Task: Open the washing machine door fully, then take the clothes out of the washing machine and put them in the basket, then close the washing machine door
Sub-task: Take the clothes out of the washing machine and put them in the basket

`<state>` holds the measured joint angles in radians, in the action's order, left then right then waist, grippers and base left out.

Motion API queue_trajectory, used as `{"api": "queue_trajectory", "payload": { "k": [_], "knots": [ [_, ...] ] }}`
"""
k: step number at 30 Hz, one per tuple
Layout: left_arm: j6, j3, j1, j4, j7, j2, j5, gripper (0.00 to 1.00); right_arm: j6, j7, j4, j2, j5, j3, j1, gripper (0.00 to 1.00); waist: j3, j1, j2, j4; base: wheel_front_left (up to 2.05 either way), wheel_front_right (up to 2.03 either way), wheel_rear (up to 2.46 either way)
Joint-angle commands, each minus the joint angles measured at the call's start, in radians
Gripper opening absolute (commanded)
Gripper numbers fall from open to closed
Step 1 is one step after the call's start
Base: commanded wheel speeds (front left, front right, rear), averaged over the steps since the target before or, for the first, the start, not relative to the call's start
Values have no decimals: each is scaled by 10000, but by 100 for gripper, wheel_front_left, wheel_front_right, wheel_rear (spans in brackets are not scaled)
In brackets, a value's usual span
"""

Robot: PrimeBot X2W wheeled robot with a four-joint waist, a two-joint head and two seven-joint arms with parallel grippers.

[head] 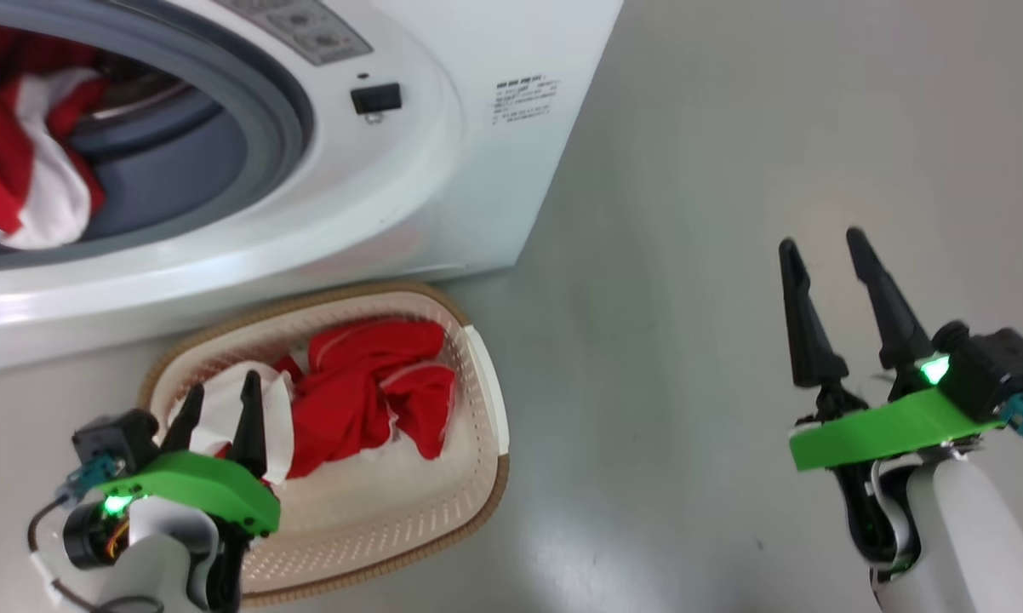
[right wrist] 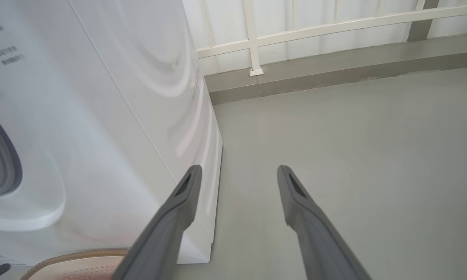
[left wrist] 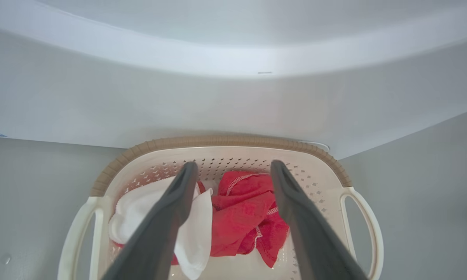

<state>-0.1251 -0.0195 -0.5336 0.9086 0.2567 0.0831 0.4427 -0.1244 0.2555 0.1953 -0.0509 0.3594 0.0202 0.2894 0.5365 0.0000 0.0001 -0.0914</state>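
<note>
The left gripper (head: 222, 383) was held over the basket (head: 488, 383), its fingers spread apart and nothing grasped between them. A bundle of red and white clothes (head: 358, 396) was seen lying inside the basket (a brown woven-look rim ran round its top), which was set on the grey floor (head: 690, 255) just in front of the washing machine (head: 477, 170). More red and white fabric (head: 18, 162) was seen in the open drum. The right gripper (head: 821, 238) was held well off to the right above the floor, its fingers likewise parted and empty.
</note>
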Motion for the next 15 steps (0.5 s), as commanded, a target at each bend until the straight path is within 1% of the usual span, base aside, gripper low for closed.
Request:
{"api": "queue_trajectory", "payload": {
  "k": [1, 6, 15],
  "knots": [
    [-56, 341, 419, -311, 51, 298, -26, 100, -63, 63, -131, 7, -22, 303, -344, 100, -690, 0, -1, 106, 0, 0, 0],
    [-56, 541, 975, -1156, 51, 185, -167, 100, -63, 63, 32, 7, -18, 373, -613, 100, -1444, 0, -1, 227, 0, 0, 0],
    [-56, 562, 1876, -2850, 51, 98, -587, 100, -63, 63, 244, 7, -112, 409, -1100, 100, -2552, 0, -1, 458, 0, 0, 0]
  ]
}}
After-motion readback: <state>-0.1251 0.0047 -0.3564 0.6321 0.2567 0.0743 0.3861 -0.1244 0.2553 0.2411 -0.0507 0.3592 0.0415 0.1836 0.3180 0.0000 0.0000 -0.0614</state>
